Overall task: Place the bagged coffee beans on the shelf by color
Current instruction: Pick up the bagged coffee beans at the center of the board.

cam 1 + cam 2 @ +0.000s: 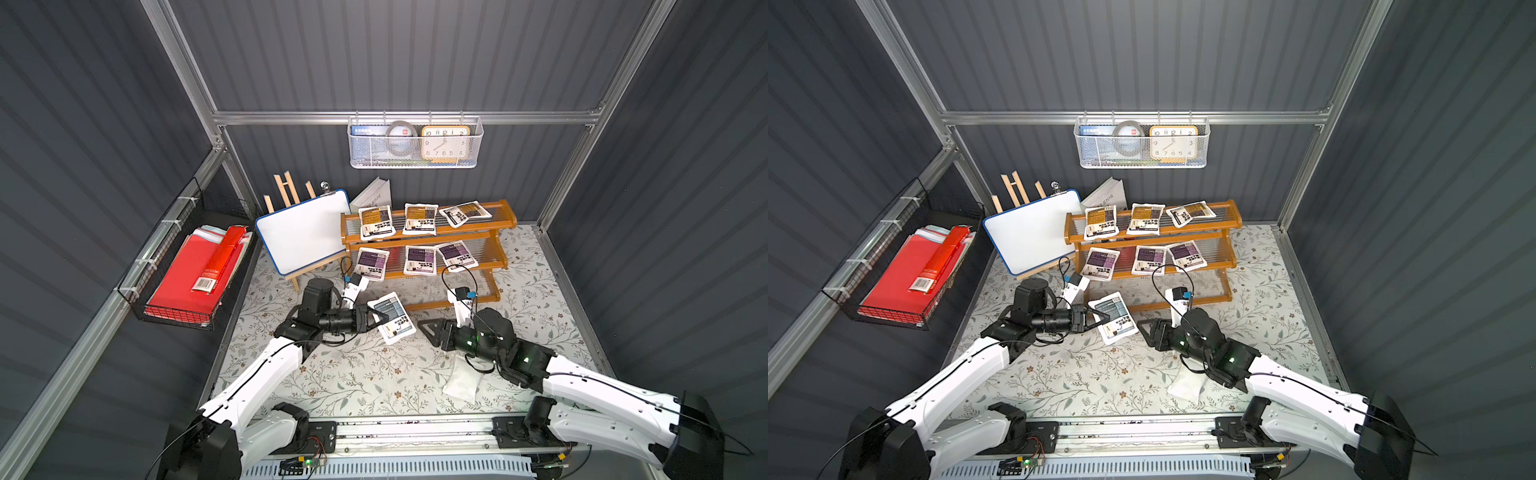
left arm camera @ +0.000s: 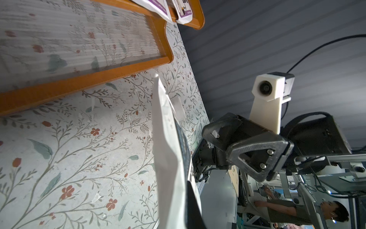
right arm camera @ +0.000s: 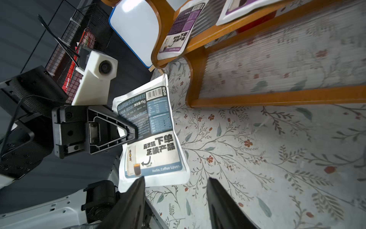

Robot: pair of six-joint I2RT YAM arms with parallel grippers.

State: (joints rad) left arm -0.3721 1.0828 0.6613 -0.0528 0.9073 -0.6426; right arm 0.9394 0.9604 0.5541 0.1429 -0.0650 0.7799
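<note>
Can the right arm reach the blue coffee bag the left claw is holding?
Probably yes. The right claw is open and sits close beside the blue coffee bag, with nothing between them. The left claw pinches its other edge.

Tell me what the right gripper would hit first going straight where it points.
Most likely the grey-blue pouch held by the left gripper; its edge lies just ahead of the open right gripper, though depth is unclear.

grey-blue pouch [image 3: 156, 138] pinched in left claw [image 3: 131, 128], right claw [image 3: 174, 180] parted beside it, purple pouches [image 3: 178, 33] on shelf [image 3: 257, 97]
</note>
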